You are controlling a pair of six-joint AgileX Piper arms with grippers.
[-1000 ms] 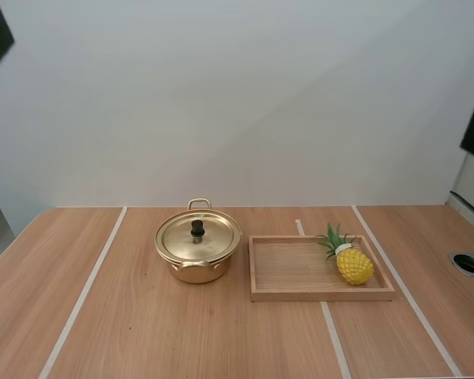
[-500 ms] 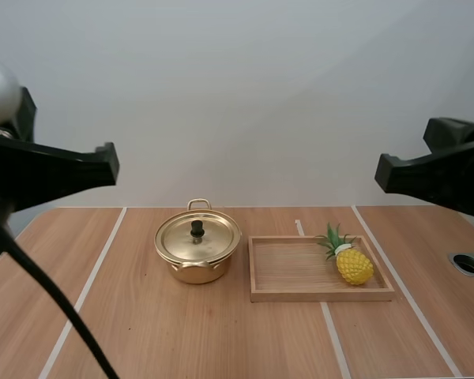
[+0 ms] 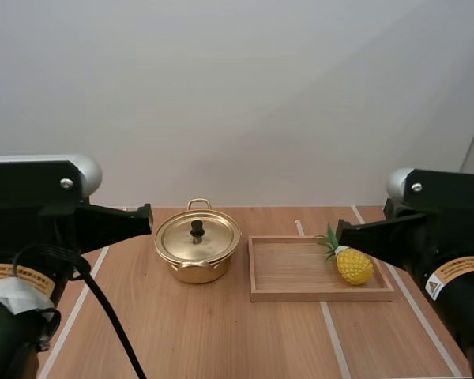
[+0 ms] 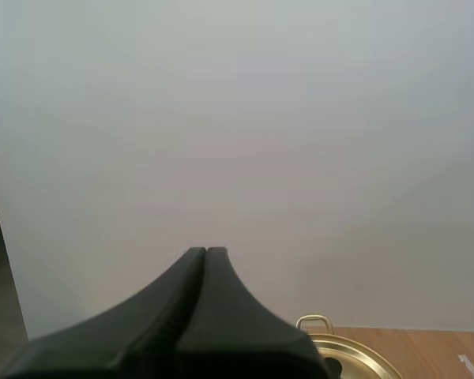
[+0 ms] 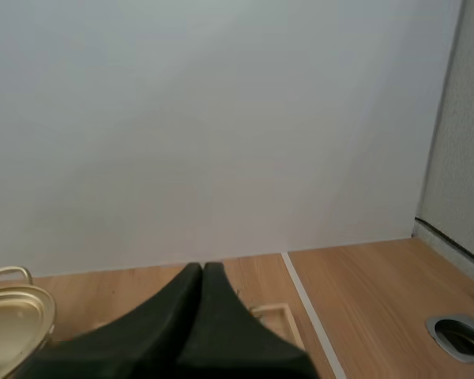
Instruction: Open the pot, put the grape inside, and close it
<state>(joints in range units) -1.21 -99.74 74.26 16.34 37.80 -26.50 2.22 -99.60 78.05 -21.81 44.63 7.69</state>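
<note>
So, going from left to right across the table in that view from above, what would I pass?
left claw → gold pot, its lid on → wooden tray → yellow pineapple, lying at the tray's right end

I count one pot [image 3: 197, 254] with one lid [image 3: 208, 237], one black knob [image 3: 197, 229] and two loop handles — a far handle [image 3: 199, 204] and a near handle [image 3: 196, 266]. One wooden tray [image 3: 288, 272], one toy pineapple [image 3: 353, 264]. Two grippers — my left gripper [image 3: 147, 219] and my right gripper [image 3: 340, 234]. One table [image 3: 221, 332], three pale stripes [image 3: 335, 339] across it.
</note>
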